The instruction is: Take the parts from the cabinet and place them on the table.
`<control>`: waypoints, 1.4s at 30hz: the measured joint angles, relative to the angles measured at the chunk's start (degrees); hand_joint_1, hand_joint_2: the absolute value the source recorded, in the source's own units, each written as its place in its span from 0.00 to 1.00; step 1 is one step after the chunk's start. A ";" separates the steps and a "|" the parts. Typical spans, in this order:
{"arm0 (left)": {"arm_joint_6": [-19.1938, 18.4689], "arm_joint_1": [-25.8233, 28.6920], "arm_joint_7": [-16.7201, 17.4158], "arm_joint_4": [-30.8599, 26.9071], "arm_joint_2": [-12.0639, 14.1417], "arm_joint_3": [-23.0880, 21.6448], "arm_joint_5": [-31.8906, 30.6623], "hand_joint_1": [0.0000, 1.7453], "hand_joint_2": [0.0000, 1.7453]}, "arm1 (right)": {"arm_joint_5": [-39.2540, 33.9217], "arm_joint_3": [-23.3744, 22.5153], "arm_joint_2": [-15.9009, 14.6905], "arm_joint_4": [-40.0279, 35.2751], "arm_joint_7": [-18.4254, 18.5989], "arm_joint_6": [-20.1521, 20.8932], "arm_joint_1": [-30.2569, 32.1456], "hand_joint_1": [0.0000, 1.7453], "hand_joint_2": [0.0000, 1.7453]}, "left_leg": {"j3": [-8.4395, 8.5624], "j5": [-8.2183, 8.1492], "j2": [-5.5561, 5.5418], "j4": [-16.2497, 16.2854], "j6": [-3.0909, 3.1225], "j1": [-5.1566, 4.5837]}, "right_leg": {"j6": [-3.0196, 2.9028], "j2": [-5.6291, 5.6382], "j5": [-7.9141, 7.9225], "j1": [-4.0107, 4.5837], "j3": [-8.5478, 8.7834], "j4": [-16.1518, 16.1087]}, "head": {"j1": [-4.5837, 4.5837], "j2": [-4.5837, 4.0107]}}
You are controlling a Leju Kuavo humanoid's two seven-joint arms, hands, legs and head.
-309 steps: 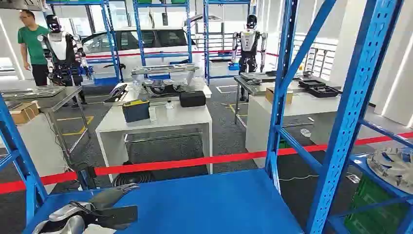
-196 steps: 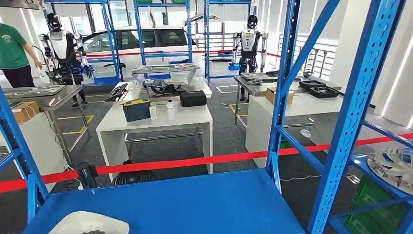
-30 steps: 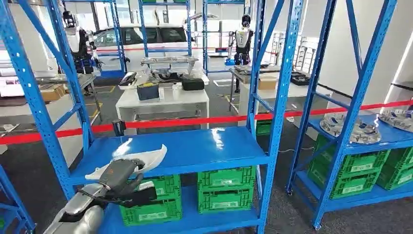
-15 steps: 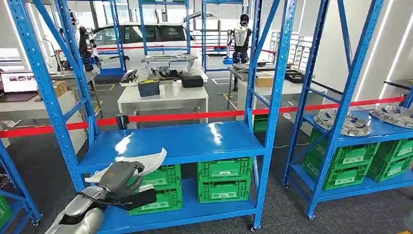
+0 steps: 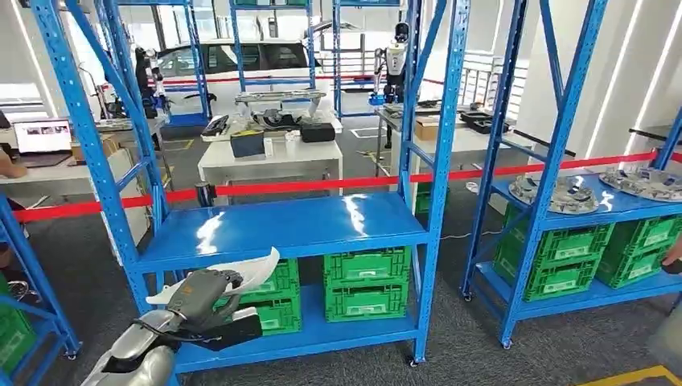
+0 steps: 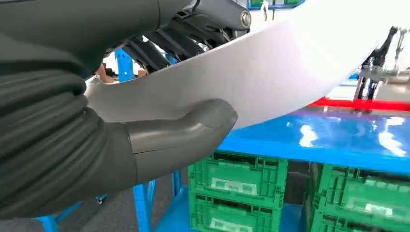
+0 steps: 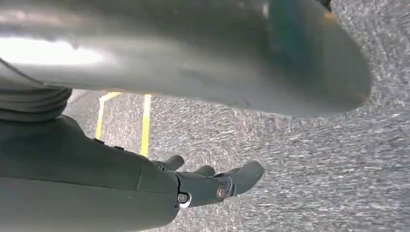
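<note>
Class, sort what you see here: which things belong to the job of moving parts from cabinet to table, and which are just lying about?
Job: left hand, white part it holds, blue cabinet shelf.
Lying about: green crates, red barrier tape, wheel covers.

Blue racks, green crates, grey floor, red barrier tape.

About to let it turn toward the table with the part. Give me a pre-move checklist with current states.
1. Left hand grips the white part, thumb under, fingers over: ok.
2. Part off the blue shelf and apart from it: ok.
3. Right hand holds nothing, fingers loosely curled over the floor: ok.
4. Path free of people: not ok, a person's hand shows at the right edge.
5. Target table located: cannot tell.
</note>
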 joint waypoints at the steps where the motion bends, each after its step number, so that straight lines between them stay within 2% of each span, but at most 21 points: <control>1: 0.02 -0.13 -0.02 0.09 -0.02 0.00 0.00 1.00 1.00 | 0.00 -0.07 0.00 0.00 0.00 0.00 -0.02 0.00 0.00 | -0.17 0.24 -0.02 0.14 0.36 -0.17 | 0.29 0.01 0.44 -0.14 -0.02 -0.24 | -0.09 0.00; 3: 0.00 -0.19 -0.02 0.40 -0.30 0.00 0.00 1.00 1.00 | -0.20 -0.41 0.13 0.02 0.06 0.00 0.16 0.00 0.00 | -0.49 1.53 0.28 -0.50 1.60 0.10 | 1.08 0.16 0.77 -0.52 -0.33 -0.30 | -0.11 0.00; 5: 0.00 -0.45 0.04 0.55 -0.83 0.00 -0.09 1.00 1.00 | -0.44 -0.66 0.37 0.07 0.33 0.46 0.37 0.00 0.00 | -1.59 2.84 0.38 -0.54 2.31 0.16 | 1.46 0.30 -4.97 -0.50 -2.05 3.98 | 0.00 0.00; 7: 0.00 -0.53 0.44 0.83 -1.55 -0.04 -0.22 1.00 1.00 | -0.52 -0.85 0.39 0.07 0.61 0.59 0.30 0.00 0.00 | -3.21 4.10 0.26 -0.46 2.47 0.10 | 1.80 0.31 -11.06 -0.59 -4.50 13.20 | 0.00 0.00; 8: 0.00 -0.52 0.52 0.99 -1.77 -0.07 -0.28 1.00 1.00 | -0.55 -0.87 0.39 0.07 0.77 0.59 0.27 0.00 0.00 | -3.87 4.55 0.29 -0.40 2.39 0.10 | 1.91 0.32 -11.82 -0.59 -4.98 16.09 | -0.04 0.00; 10: 0.00 -0.53 0.74 1.51 -2.36 -0.11 -0.52 1.00 1.00 | -0.52 -0.90 0.39 0.07 1.03 0.59 0.26 0.00 0.00 | -5.65 5.68 0.29 -0.10 2.10 0.18 | 2.01 0.32 -9.30 -0.64 -3.16 16.46 | -0.02 0.00; 12: -0.02 -0.68 0.91 1.82 -2.69 -0.11 -0.81 1.00 1.00 | -0.48 -0.94 0.39 0.07 1.03 0.59 0.27 0.00 0.00 | -7.12 6.55 0.32 0.33 1.60 0.34 | 2.02 0.31 -6.35 -0.77 2.83 8.76 | -0.02 0.00; 14: -0.02 -1.30 1.00 1.82 -2.97 -0.11 -0.89 1.00 1.00 | -0.44 -0.94 0.39 0.07 1.05 0.59 0.13 0.00 0.00 | -8.34 7.18 0.34 1.02 0.86 0.14 | 1.67 0.62 -8.78 -0.43 8.32 0.16 | -0.02 0.00; 18: 0.35 -1.50 1.44 2.01 -3.48 -0.11 -1.09 1.00 1.00 | -0.28 -0.94 0.44 0.09 1.05 0.57 0.24 0.00 0.00 | -8.73 8.66 0.29 0.54 -0.58 0.24 | -0.26 0.67 -7.55 -0.44 7.27 0.05 | -0.07 0.00; 20: 0.61 -1.58 1.73 2.08 -3.45 -0.11 -1.09 1.00 1.00 | -0.11 -0.94 0.46 0.09 1.05 0.57 0.13 0.00 0.00 | -10.24 4.26 0.19 4.02 -1.13 0.47 | -1.20 0.48 -6.61 -0.51 6.51 -0.08 | -0.09 0.00; 23: 1.25 -1.49 2.21 2.17 -3.35 -0.11 -1.27 1.00 1.00 | 0.18 -0.96 0.46 0.09 1.03 0.57 0.12 0.00 0.00 | -13.72 -2.85 0.18 16.49 -1.59 0.50 | -1.60 0.45 -5.24 -0.27 4.75 -0.01 | -0.11 0.00; 25: 2.12 -1.18 2.84 2.14 -3.15 -0.11 -1.59 1.00 1.00 | 0.33 -0.98 0.46 0.09 1.01 0.57 0.17 0.00 0.00 | -12.21 -1.41 0.16 17.29 -1.28 0.47 | -1.61 0.45 -4.18 -0.01 3.34 0.07 | -0.09 0.00; 28: 2.58 -1.25 3.01 1.79 -3.11 -0.11 -1.97 1.00 1.00 | 0.57 -0.98 0.55 0.09 1.01 0.57 0.18 0.00 0.00 | -3.09 2.53 0.08 4.30 0.46 -0.14 | -1.50 0.47 -2.89 0.32 1.93 0.14 | -0.09 0.00; 29: 2.69 -1.27 3.01 1.53 -3.08 -0.11 -1.99 1.00 1.00 | 0.57 -0.98 0.83 0.11 0.98 0.57 0.22 0.00 0.00 | -0.60 0.75 0.25 0.64 1.08 -0.38 | -1.16 0.43 -2.58 0.52 1.56 0.11 | -0.09 0.00; 30: 2.84 -1.30 3.01 1.31 -3.08 -0.11 -1.99 1.00 1.00 | 0.57 -1.01 0.83 0.11 0.98 0.39 0.25 0.00 0.00 | -0.09 0.82 0.23 -0.61 0.78 -0.47 | -0.88 0.33 -2.15 0.27 1.50 0.00 | -0.09 0.00; 33: 2.91 -1.33 3.04 1.34 -2.93 -0.11 -2.01 1.00 1.00 | 0.59 -1.00 0.85 0.11 0.98 0.42 0.28 0.00 0.00 | -0.58 2.19 0.10 -1.40 1.58 -0.82 | 0.13 0.26 -0.75 -0.01 1.57 -0.77 | -0.15 0.00; 34: 2.91 -1.35 3.02 1.34 -2.95 -0.11 -2.01 1.00 1.00 | 0.61 -1.01 0.85 0.11 0.98 0.42 0.28 0.00 0.00 | -0.63 3.21 0.61 -2.21 1.78 -0.16 | 0.42 0.42 -1.73 -0.06 1.20 -0.32 | -0.15 0.00; 36: 2.91 -1.52 3.02 1.31 -3.02 -0.11 -2.03 1.00 1.00 | 0.61 -1.01 0.90 0.17 1.01 1.00 0.29 0.00 0.00 | -1.81 4.32 0.50 -2.41 2.57 0.02 | 0.97 0.58 -7.54 -0.02 -0.92 5.31 | -0.11 0.00; 38: 2.91 -1.36 3.06 1.36 -3.02 -0.11 -2.03 1.00 1.00 | 0.61 -1.00 0.87 0.17 1.01 1.18 0.28 0.00 0.00 | -3.28 5.35 0.54 -2.30 2.39 0.10 | 1.45 0.56 -12.72 -0.44 -3.52 14.52 | -0.11 0.00; 40: 2.91 -1.12 3.08 1.38 -3.02 -0.11 -2.03 1.00 1.00 | 0.61 -1.01 0.87 0.17 0.98 1.18 0.29 0.00 0.00 | -4.82 6.24 0.56 -1.90 2.04 0.35 | 1.84 0.56 -11.53 -0.71 -3.35 17.57 | -0.11 0.00; 42: 2.91 -0.98 3.08 1.38 -2.97 -0.11 -2.03 1.00 1.00 | 0.61 -1.00 0.83 0.17 0.98 1.18 0.28 0.00 0.00 | -6.46 6.92 0.57 -1.10 1.41 0.84 | 2.34 0.54 -7.38 -1.08 0.95 12.22 | -0.11 0.00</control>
